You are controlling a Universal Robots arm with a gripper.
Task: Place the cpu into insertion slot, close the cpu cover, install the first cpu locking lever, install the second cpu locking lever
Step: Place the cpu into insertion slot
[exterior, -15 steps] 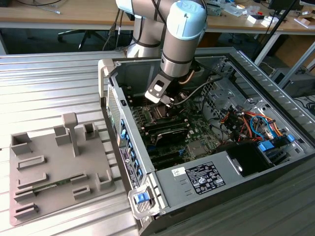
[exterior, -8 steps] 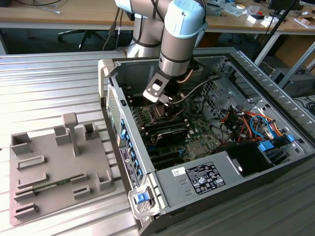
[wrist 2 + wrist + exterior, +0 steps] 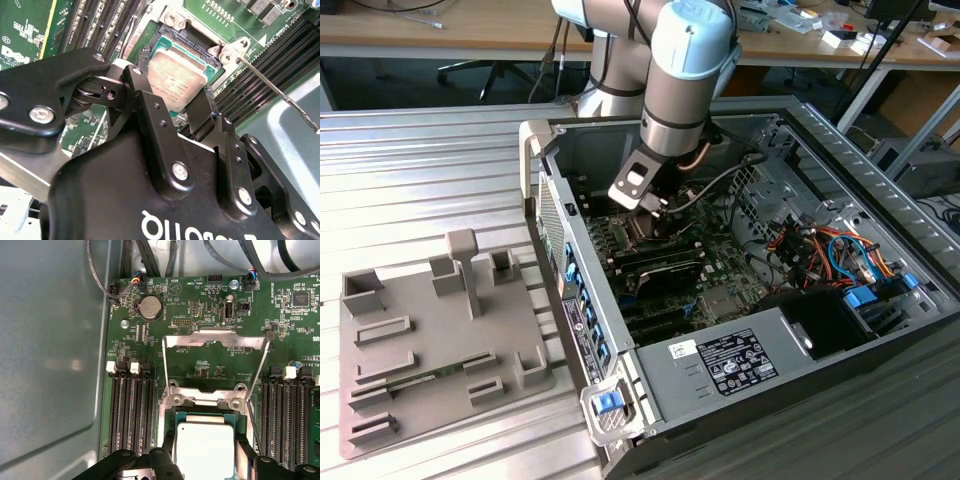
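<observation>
Silvery metal catches the eye first: the cpu (image 3: 177, 80), lid side up, lies in the socket (image 3: 172, 36) at the middle of the green board (image 3: 200, 365). I cannot tell whether it is fully seated. The gripper (image 3: 170, 95) is down over it with its jaws part open. One black finger (image 3: 136, 82) is set against each of two opposite edges, so it has hold of the cpu. The cpu cover (image 3: 235, 340) stands swung up on its hinge along one edge of the socket, well clear of the chip. One thin lever rod (image 3: 280, 95) rises from a corner of the socket and slants over the memory slots.

There is print on the chip's lid, white lettering across the board, and a white label (image 3: 735, 365) on the grey box at the case's near corner. All of it is too small to make out.

Two banks of black memory slots (image 3: 130, 415) flank the socket, one on each side. One round coin battery (image 3: 151, 307) sits near the board's edge where the cables plug in. Orange and blue cables (image 3: 840, 250) bunch toward the exterior view's right end of the open computer case (image 3: 570, 250). The grey and pale blue arm (image 3: 685, 70) reaches down into the case from its far edge. On the ribbed metal tabletop (image 3: 420, 180), beside the case toward the exterior view's left, lies one grey tray (image 3: 420, 350) of moulded holders. One blue latch (image 3: 608, 402) sits at the case's near corner.
</observation>
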